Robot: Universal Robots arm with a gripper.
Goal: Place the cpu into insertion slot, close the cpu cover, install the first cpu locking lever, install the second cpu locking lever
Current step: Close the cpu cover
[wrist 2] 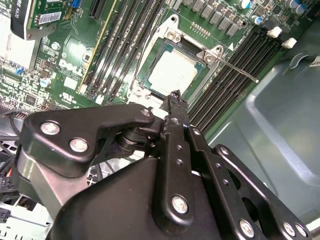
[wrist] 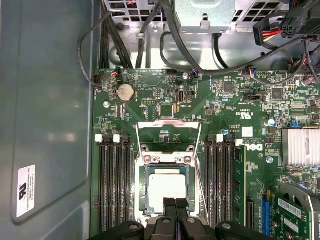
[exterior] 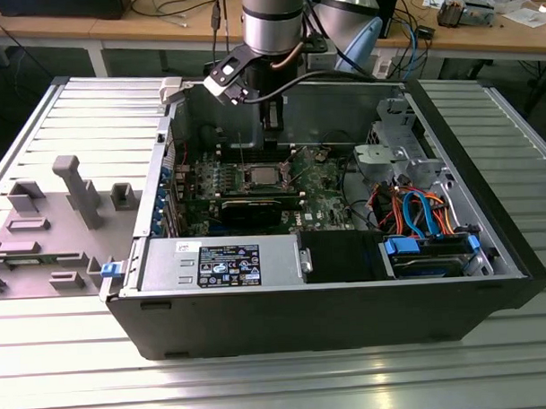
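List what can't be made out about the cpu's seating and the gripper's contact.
- First wrist view: the gripper covers one edge of the cpu, so whether they touch is unclear.
- Second wrist view: the gripper's body hides one corner of the insertion slot.
- Exterior view: the slot area is too small to show whether the cpu sits flush.

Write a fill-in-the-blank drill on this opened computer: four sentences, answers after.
1. The silver chip lies inside the square ____ of the green board.
2. The metal cover is flipped ____, leaving the chip bare.
3. Long black memory slots run along ____ sides of the chip.
4. The tool is nearest the ____.
Missing words: socket; open; both; chip.
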